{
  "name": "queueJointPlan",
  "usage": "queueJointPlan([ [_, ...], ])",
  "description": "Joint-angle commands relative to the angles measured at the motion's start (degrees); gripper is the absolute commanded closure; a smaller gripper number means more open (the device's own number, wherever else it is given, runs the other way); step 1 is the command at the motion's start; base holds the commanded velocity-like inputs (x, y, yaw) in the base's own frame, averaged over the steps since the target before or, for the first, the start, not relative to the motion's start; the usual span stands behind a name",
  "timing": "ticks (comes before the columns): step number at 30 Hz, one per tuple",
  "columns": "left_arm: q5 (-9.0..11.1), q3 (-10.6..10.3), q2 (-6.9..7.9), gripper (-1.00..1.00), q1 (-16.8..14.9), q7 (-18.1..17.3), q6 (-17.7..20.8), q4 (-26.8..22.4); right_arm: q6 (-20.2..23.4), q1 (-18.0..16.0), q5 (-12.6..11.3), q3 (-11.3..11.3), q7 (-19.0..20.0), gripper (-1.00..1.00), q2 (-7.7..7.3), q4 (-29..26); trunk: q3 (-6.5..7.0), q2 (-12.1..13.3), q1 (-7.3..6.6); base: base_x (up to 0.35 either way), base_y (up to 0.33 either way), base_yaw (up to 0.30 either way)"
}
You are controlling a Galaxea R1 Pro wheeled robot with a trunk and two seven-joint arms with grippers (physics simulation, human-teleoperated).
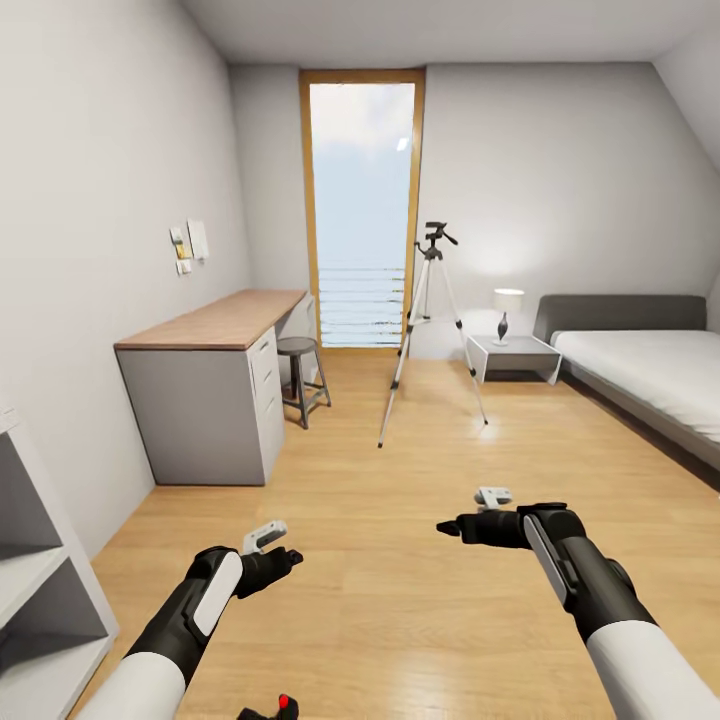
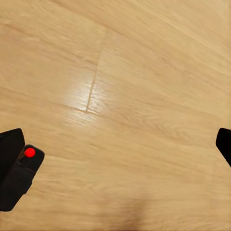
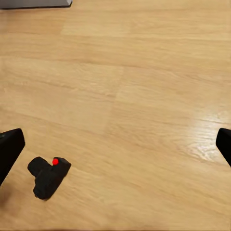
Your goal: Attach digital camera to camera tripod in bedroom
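Evidently the digital camera (image 3: 48, 177) is lying on the light wood floor (image 1: 400, 600), just in front of the robot's base, where it is glimpsed at the lower edge of the head view (image 1: 272, 709) with its red dot uppermost. It is seen from above in the right wrist view as a small, boxy black body with a lens stub to one side, and it is caught beside one finger in the left wrist view (image 2: 21, 175).

The left gripper (image 1: 278, 560) and the right gripper (image 1: 450, 526) are held above the floor with their jaws spread wide and nothing between them.

The camera is judged to be light, rigid and smooth-sided, so a slip is likely if it is pinched on the rounded lens. It is best taken across the flat faces of the body, with the underside left free for the mount.

The camera tripod (image 1: 432, 330) is standing well apart, across the bedroom near the tall window (image 1: 362, 200), between the stool (image 1: 300, 375) by the worktop (image 1: 215, 325) and the low side table (image 1: 512, 352). Its thin legs are judged easy to tip, so gentle seating on the black head is advised.
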Motion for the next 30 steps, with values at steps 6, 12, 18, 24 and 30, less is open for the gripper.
queueJointPlan([
  [6, 0.62, 0.13, -0.04, -1.00, -0.02, 0.51, 0.26, -0.07, -0.07, -0.04, -0.12, 0.09, 9.63, -1.00, -2.26, -0.08, -1.14, -2.45, 1.31, 0.000, 0.000, 0.000],
  [12, 0.62, 0.13, -0.04, -1.00, -0.02, 0.48, 0.26, -0.07, -0.71, -0.03, -0.04, 0.09, 19.49, -1.00, -4.65, -0.09, -2.22, -4.86, 2.63, 0.000, 0.000, 0.000],
  [18, 0.62, 0.16, -0.03, -1.00, -0.02, 0.51, 0.26, -0.07, -2.32, -0.05, 0.00, 0.09, 23.37, -1.00, -5.31, -0.03, -3.30, -7.26, 3.95, 0.000, 0.000, 0.000],
  [24, 0.62, 0.18, 0.03, -1.00, -0.02, 0.51, 0.26, -0.09, -2.97, -0.07, 0.01, 0.09, 24.15, -1.00, -5.45, -0.01, -4.38, -9.67, 5.27, 0.000, 0.000, 0.000],
  [30, 0.55, 0.10, 0.17, -1.00, -0.02, 0.67, 0.31, -0.79, -3.12, -0.08, 0.03, 0.01, 24.22, -1.00, -5.50, -0.02, -5.45, -12.08, 6.59, 0.000, 0.000, 0.000],
])
